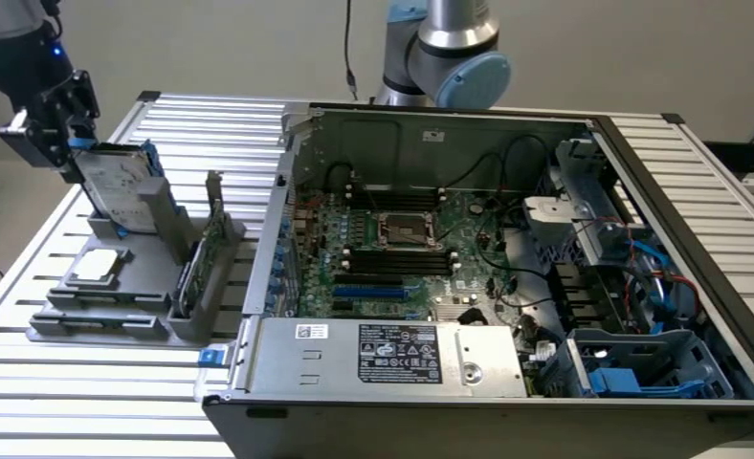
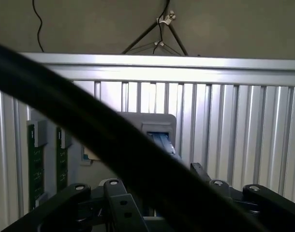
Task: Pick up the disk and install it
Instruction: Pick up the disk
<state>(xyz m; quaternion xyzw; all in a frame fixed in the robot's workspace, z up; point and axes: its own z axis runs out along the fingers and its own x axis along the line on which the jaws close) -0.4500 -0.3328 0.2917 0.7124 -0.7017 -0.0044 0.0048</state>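
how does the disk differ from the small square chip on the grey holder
The disk stands nearly upright, leaning in the grey holder; the chip lies flat on it. The disk is larger and rectangular, the chip small and square. The disk has blue side rails; the chip has none. Both are silver.

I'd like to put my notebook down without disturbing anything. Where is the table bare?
The table's slats are bare in front of the grey stand, and in the strip on the exterior view's right of the open computer case. Crowded: the stand, with the disk on edge, and the case's inside.
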